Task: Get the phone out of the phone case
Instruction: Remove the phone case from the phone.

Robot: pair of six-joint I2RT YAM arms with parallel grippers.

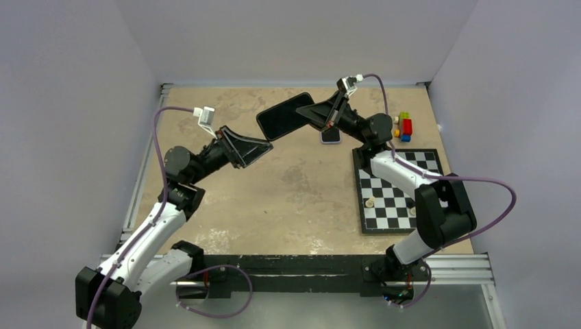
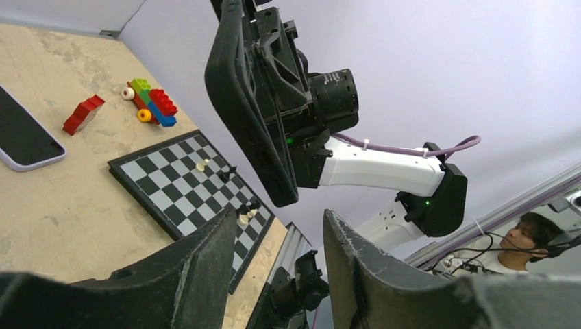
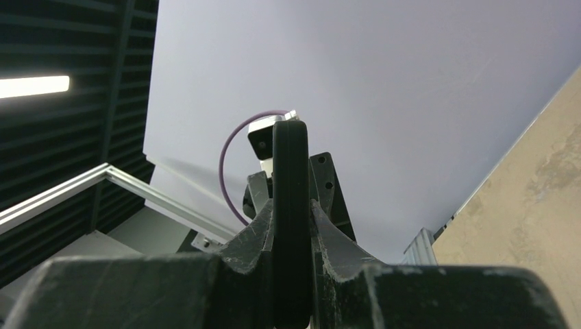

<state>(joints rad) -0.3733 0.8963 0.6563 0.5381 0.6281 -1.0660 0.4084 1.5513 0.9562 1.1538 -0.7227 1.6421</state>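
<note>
My right gripper [image 1: 316, 113] holds a black phone case [image 1: 284, 114] in the air over the far middle of the table, one end pinched between its jaws. In the right wrist view the case [image 3: 290, 171] stands edge-on between the shut fingers. Whether a phone sits inside it does not show. A phone [image 1: 330, 136] with a dark screen and pale rim lies flat on the table under the right arm, also at the left edge of the left wrist view [image 2: 24, 137]. My left gripper [image 1: 266, 145] hangs just below-left of the case's free end [image 2: 236, 103], its jaws [image 2: 281, 226] apart with nothing between them.
A chessboard [image 1: 397, 188] with a few pieces lies at the right, under the right forearm. A toy of coloured bricks [image 1: 404, 127] sits behind it, with a loose red block [image 2: 83, 113] nearby. Pale walls close in the table on three sides.
</note>
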